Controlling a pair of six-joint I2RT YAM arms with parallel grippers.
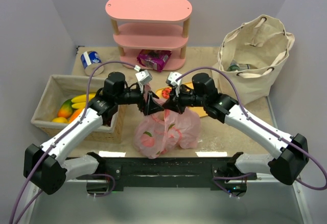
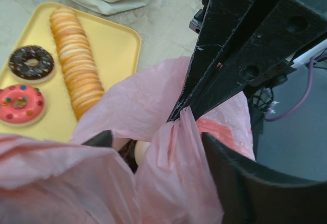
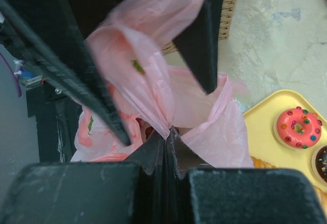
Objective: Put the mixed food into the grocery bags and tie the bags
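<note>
- Thin crinkly translucent pink plastic bag [image 1: 171, 132] sits mid-table toward the near edge, between the two arms. Its body is slumped on the beige table [image 1: 225, 132] and its top is gathered upward.
- Right gripper [image 3: 166, 134]: jaws pressed together, pinching a twisted bunch of the pink bag's top.
- Left gripper [image 1: 152, 107]: fingers spread wide with a loose flap of pink plastic between them, not clamped. Its tips are just beside the right gripper's tips, above the bag.
- Pale round item [image 2: 143, 151] shows inside the bag's mouth; can't tell what it is.
- Large beige canvas bag [image 1: 255, 50] stands upright at right rear, mouth open, well apart from the pink bag.
- Rectangular woven basket [image 1: 48, 88] is on the left, beside the left arm, with yellow bananas [image 1: 82, 100] inside.
- Yellow tray [image 2: 120, 35] lies just behind the pink bag. It holds a chocolate doughnut [image 2: 31, 62], a pink sprinkled doughnut [image 2: 19, 103] and a long ridged bread loaf [image 2: 76, 65].
- Blue can [image 1: 91, 59] lies on its side at left rear.
- Purple snack packet [image 1: 153, 59] sits on the bottom level of the pink three-tier shelf [image 1: 148, 9] at the back.
</note>
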